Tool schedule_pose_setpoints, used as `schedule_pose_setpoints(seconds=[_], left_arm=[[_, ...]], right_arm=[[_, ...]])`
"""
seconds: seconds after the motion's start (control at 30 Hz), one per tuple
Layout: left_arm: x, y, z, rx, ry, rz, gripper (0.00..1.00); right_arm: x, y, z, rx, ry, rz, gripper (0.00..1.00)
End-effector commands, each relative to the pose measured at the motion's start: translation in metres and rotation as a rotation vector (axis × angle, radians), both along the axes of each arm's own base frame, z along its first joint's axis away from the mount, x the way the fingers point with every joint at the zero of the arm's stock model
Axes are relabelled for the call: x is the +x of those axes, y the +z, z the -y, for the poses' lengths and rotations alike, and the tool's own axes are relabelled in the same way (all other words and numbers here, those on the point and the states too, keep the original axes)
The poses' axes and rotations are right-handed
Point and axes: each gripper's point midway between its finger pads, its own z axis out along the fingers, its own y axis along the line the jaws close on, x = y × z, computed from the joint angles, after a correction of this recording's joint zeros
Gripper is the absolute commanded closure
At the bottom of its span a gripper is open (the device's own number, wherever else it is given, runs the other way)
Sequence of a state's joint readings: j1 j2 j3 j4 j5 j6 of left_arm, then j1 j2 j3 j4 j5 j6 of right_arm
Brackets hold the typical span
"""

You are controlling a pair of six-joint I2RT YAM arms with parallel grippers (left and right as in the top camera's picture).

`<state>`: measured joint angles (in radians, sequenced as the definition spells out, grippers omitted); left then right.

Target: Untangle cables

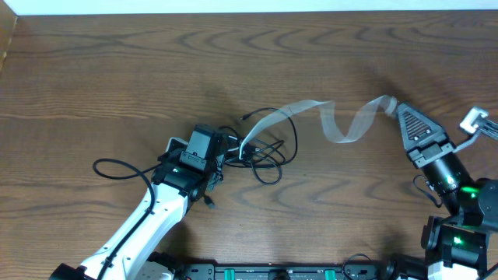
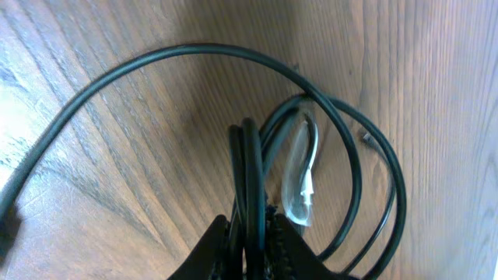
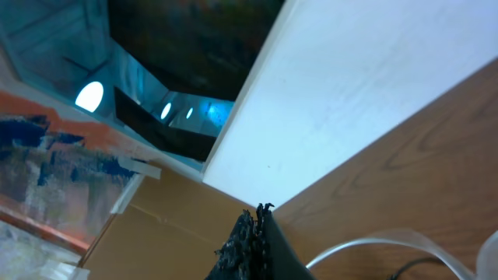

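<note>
A knot of thin black cables (image 1: 268, 152) lies mid-table. My left gripper (image 1: 227, 150) sits at its left edge. In the left wrist view the left gripper (image 2: 253, 233) is shut on two strands of black cable (image 2: 247, 163), and further black loops (image 2: 354, 155) curl to the right of them. A white, thin cable (image 1: 334, 128) rises out of the knot and waves rightward above the wood to my right gripper (image 1: 397, 110), which is shut. The right wrist view shows the right gripper (image 3: 263, 210) pressed together, with the white cable (image 3: 373, 239) emerging beside it. A white plug end (image 2: 307, 187) lies among the loops.
One black cord (image 1: 117, 167) trails left of the left arm across the wooden table (image 1: 117, 78). A white wall (image 1: 249, 6) borders the table's far edge. A white object (image 1: 476, 120) sits at the far right. A cardboard box (image 3: 171, 233) shows beyond the table edge.
</note>
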<state>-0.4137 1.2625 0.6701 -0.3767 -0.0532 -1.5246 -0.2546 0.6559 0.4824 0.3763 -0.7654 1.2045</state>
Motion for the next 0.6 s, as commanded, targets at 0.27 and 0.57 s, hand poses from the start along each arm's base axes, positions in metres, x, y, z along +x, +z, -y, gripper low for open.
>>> schedule_pose_setpoints(seconds=[0.27, 0.57], left_arm=[[0.039, 0.035, 0.034, -0.005, -0.278, 0.234, 0.92], [0.039, 0.1, 0.108, 0.012, -0.958, 0.664, 0.92]], right_arm=[[-0.006, -0.006, -0.01, -0.122, 0.055, 0.037, 0.77], [-0.005, -0.036, -0.015, -0.238, 0.07, -0.013, 0.56]])
